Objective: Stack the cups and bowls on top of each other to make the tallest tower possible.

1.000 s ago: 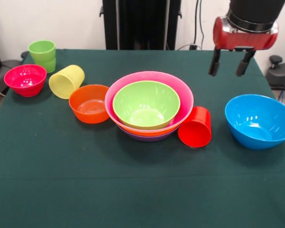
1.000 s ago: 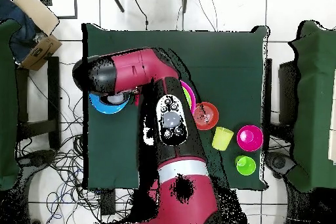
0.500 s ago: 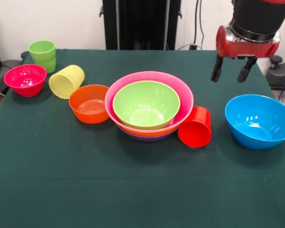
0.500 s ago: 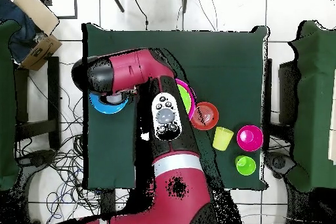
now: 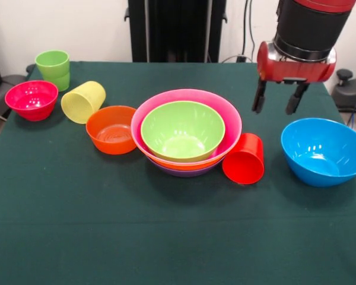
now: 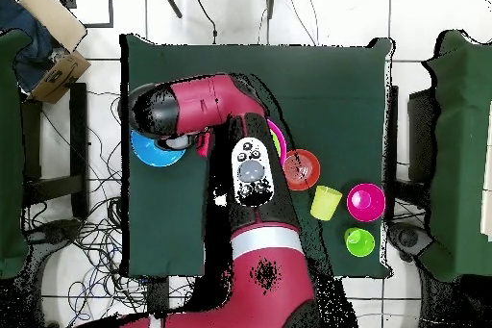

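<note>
Though empty, hand (image 5: pixel 278 102) spread above table (image 5: pixel 166 237).

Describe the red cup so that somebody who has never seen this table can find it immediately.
Start at the tower of nested big bowls in the middle of the table. The red cup lies on its side against the tower, between it and the blue bowl. It is the only red tumbler, far smaller than both.

Red cup (image 5: pixel 244 158) lies tipped against the tower (image 5: pixel 186 132)
</note>
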Tool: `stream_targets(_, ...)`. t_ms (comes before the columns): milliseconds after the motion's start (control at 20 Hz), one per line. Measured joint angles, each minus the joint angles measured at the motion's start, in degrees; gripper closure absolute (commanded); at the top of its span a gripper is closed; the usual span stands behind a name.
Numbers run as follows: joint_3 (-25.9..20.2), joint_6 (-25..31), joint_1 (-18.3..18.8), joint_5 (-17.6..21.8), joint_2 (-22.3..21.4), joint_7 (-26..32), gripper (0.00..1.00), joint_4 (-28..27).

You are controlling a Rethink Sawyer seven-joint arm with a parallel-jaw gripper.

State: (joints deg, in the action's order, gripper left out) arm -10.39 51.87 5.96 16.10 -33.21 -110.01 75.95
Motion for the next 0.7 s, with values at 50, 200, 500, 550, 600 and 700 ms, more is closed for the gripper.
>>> stream_targets(50,0.5,-1.7,-0.1,-0.3,0.0,-0.5,0.0,0.1)
stream_targets(200,1.4,-5.0,-0.3,-0.7,0.0,-1.9,0.0,0.3)
stream_targets(500,3.1,-6.5,-0.8,-1.8,0.1,-3.6,0.0,-0.1)
stream_targets(550,3.3,-5.8,-0.9,-2.0,0.1,-3.6,0.0,-0.2)
stream_targets(600,3.5,-5.0,-1.1,-2.3,0.1,-3.6,0.0,-0.4)
stream_targets(700,4.1,-2.5,-1.7,-3.1,0.1,-3.6,0.0,-0.8)
